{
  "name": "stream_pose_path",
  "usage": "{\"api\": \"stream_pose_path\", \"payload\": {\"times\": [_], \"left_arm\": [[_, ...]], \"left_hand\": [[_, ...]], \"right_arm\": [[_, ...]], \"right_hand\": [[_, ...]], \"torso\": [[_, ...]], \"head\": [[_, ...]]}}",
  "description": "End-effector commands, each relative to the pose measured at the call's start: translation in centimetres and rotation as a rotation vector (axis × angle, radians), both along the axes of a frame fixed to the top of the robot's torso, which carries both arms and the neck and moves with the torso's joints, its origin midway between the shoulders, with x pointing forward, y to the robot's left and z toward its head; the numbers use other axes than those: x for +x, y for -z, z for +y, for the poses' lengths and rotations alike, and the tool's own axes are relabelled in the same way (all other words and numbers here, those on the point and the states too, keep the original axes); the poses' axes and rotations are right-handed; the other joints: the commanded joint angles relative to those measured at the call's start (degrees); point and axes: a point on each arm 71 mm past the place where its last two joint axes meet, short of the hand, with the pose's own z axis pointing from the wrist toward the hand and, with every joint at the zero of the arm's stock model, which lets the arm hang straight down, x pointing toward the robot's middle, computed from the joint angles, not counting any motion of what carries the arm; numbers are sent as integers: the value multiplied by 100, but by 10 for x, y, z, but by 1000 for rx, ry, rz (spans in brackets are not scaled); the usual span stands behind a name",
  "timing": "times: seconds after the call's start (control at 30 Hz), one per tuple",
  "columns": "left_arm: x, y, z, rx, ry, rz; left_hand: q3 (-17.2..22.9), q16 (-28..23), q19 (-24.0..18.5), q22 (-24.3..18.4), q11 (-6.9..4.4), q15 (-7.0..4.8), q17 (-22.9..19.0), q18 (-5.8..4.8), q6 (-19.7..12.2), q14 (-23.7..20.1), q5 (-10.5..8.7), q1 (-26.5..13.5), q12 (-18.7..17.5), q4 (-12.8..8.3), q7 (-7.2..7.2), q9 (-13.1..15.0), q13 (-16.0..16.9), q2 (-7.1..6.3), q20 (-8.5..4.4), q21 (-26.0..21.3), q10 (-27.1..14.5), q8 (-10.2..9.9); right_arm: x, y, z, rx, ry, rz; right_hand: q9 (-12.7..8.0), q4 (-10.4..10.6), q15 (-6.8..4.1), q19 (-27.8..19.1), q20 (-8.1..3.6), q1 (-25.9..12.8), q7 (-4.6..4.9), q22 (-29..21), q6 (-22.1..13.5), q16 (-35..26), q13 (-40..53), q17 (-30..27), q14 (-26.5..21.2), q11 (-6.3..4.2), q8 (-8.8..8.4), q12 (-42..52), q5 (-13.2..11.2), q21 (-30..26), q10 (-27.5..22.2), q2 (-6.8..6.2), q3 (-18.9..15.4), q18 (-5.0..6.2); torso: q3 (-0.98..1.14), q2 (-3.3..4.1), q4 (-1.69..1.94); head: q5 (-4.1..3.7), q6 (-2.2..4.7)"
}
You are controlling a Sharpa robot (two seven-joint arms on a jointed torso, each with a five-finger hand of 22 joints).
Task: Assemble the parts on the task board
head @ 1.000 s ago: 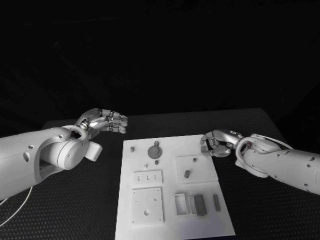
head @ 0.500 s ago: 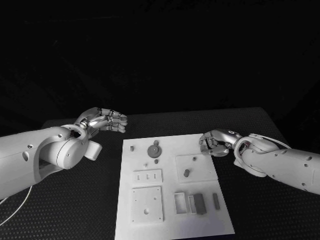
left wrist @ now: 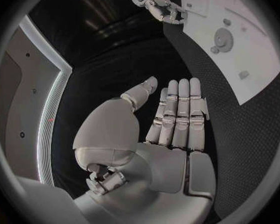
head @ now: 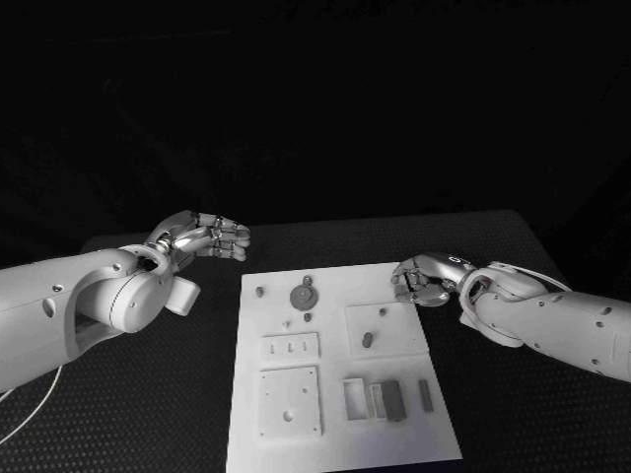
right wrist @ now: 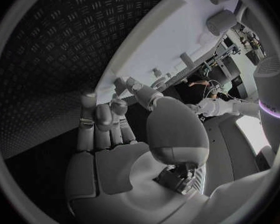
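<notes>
Right hand (head: 424, 281) sits at the middle right of the head view, over the upper right corner of the task board (head: 341, 434), fingers curled in; whether it holds a part cannot be told. Its wrist view shows the fingers (right wrist: 93, 122) bent toward the board's edge (right wrist: 159, 40), with nothing plainly in them.

Left hand (head: 202, 236) hangs at the middle left of the head view, off the board's upper left corner, over the black table (head: 160, 394). Its wrist view shows the fingers (left wrist: 180, 114) straight and side by side, the thumb apart, holding nothing.

The white task board lies at the lower centre of the head view, with bare table on both long sides and beyond its far edge. On it are a round grey disc (head: 305, 297) near the top, a small peg (head: 259, 292) to the disc's left, a dark oval piece (head: 367, 341) on a raised square at centre right, a plate with three slots (head: 290, 347) at centre left, a square plate with a hole (head: 289, 402) below that, and grey blocks (head: 392, 401) by an open frame at lower right. No writing can be read anywhere.

Against the frame a second ago, both hands have barely shifted, and the parts lie as they did.
</notes>
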Motion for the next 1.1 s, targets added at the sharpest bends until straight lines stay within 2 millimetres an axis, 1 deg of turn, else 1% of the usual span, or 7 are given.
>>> {"api": "stream_pose_path", "payload": {"times": [0.03, 0.33, 0.57, 0.73, 0.87, 0.93, 1.1], "left_arm": [[0, -1, -2, -7, 17, -7], [-1, -1, -2, -7, 16, -7], [-1, -1, -2, -7, 17, -7], [-1, -1, -2, -7, 19, -7], [-1, -1, -2, -7, 18, -7], [-1, -1, -2, -7, 18, -6], [-1, -1, -2, -7, 18, -6]], "left_hand": [[-1, -33, -44, 9, 3, 18, 8, 20, -45, -38, 3, -8, -23, -4, 6, 8, 6, -19, 7, -27, -20, -20], [-1, -36, -45, 11, 3, 18, 11, 21, -47, -38, 3, -8, -26, -4, 6, 8, 8, -20, 7, -29, -21, -21], [-1, -38, -45, 12, 3, 19, 13, 21, -48, -38, 3, -7, -27, -5, 6, 9, 10, -20, 8, -30, -21, -22], [-1, -40, -45, 13, 3, 19, 15, 22, -48, -37, 3, -7, -28, -4, 7, 10, 11, -20, 8, -30, -21, -22], [-1, -41, -45, 14, 4, 19, 16, 22, -48, -37, 3, -7, -29, -4, 7, 10, 12, -20, 9, -31, -21, -23], [-1, -42, -45, 15, 4, 19, 17, 22, -49, -37, 3, -7, -30, -4, 7, 10, 13, -20, 9, -31, -21, -23], [-1, -44, -46, 16, 4, 19, 19, 23, -50, -37, 3, -7, -31, -4, 7, 11, 14, -21, 9, -32, -21, -24]], "right_arm": [[0, 1, 0, -22, -8, 0], [0, 2, -1, -34, -9, 8], [0, 3, 1, -43, -17, 5], [0, 4, 3, -43, -19, 8], [0, 5, 3, -45, -18, 10], [0, 5, 4, -46, -17, 10], [1, 6, 4, -51, -14, 2]], "right_hand": [[13, -38, -57, 23, -33, -19, -81, 103, 1168, 25, -9, -9, -11, -144, 49, 24, 23, 30, -84, 84, 3, 166], [37, -44, -90, 15, -31, -57, -127, 101, 1282, 22, -17, -13, -10, -186, 91, 17, 23, 32, -65, 126, -1, 166], [92, -53, -129, 30, -35, -77, -202, 102, 1437, 34, -25, -7, 20, -255, 164, 23, 23, 49, 3, 211, 3, 166], [131, -90, -156, 50, -43, -77, -244, 101, 1503, 43, -27, 64, 92, -297, 201, 37, 23, 64, 70, 272, 2, 166], [155, -115, -174, 69, -50, -88, -261, 101, 1537, 53, -26, 124, 150, -315, 221, 48, 23, 76, 108, 299, -3, 166], [163, -121, -178, 74, -53, -92, -266, 101, 1546, 55, -24, 137, 162, -320, 226, 51, 23, 78, 117, 307, -3, 166], [188, -140, -193, 88, -61, -105, -279, 100, 1576, 61, -14, 183, 203, -334, 244, 69, 23, 88, 146, 342, -1, 166]], "torso": [[-2, 0, 0], [-1, 0, 1], [-1, -1, -4], [-2, -1, 3], [-5, 0, 8], [-3, -1, 7], [0, -1, 1]], "head": [[-15, -13], [-29, -31], [-37, -33], [-48, -48], [-54, -66], [-65, -60], [-49, -67]]}}
